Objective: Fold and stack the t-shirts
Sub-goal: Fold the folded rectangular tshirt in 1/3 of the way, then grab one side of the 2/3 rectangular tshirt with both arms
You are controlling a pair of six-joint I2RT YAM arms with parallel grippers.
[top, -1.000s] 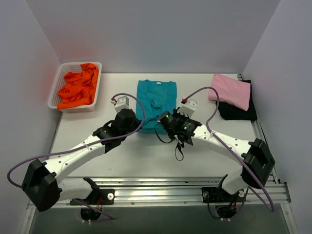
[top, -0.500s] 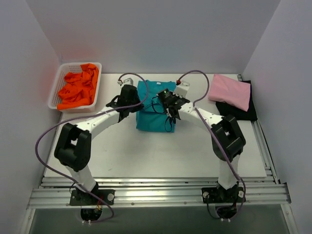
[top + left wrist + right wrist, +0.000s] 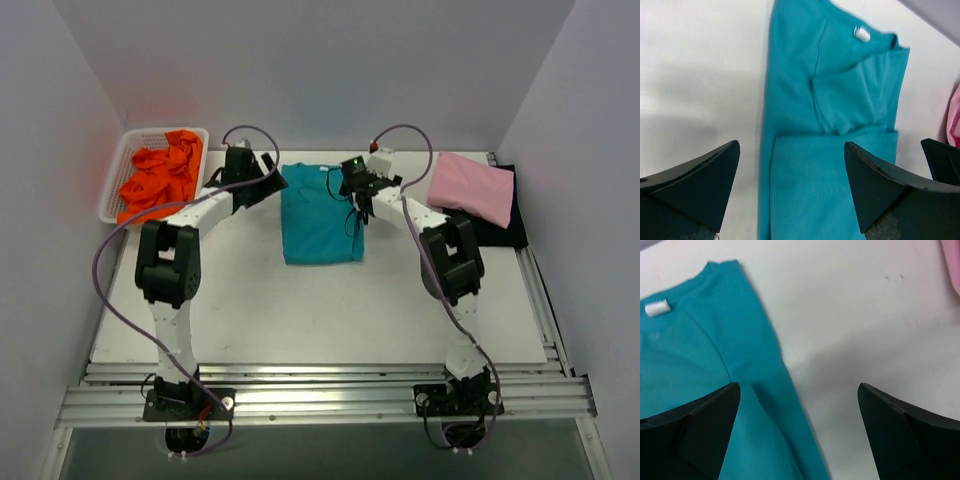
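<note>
A teal t-shirt (image 3: 318, 215) lies flat at the table's far middle, with a folded layer over its near part (image 3: 830, 190) and its collar and white tag toward the back (image 3: 670, 305). My left gripper (image 3: 268, 178) hovers open at the shirt's far left corner, nothing between its fingers (image 3: 791, 145). My right gripper (image 3: 352, 185) hovers open over the shirt's far right edge, also holding nothing (image 3: 799, 385). A folded pink t-shirt (image 3: 472, 188) rests on a black one (image 3: 495, 230) at the far right. Crumpled orange t-shirts (image 3: 160, 178) fill the basket.
The white mesh basket (image 3: 112, 190) stands at the far left corner. A metal rail (image 3: 320, 385) runs along the near edge by the arm bases. The back wall rises just behind the shirts.
Both arms swept from the shirt's near end to its far end, carrying teal cloth over itself. Both grippers then opened and let go.
</note>
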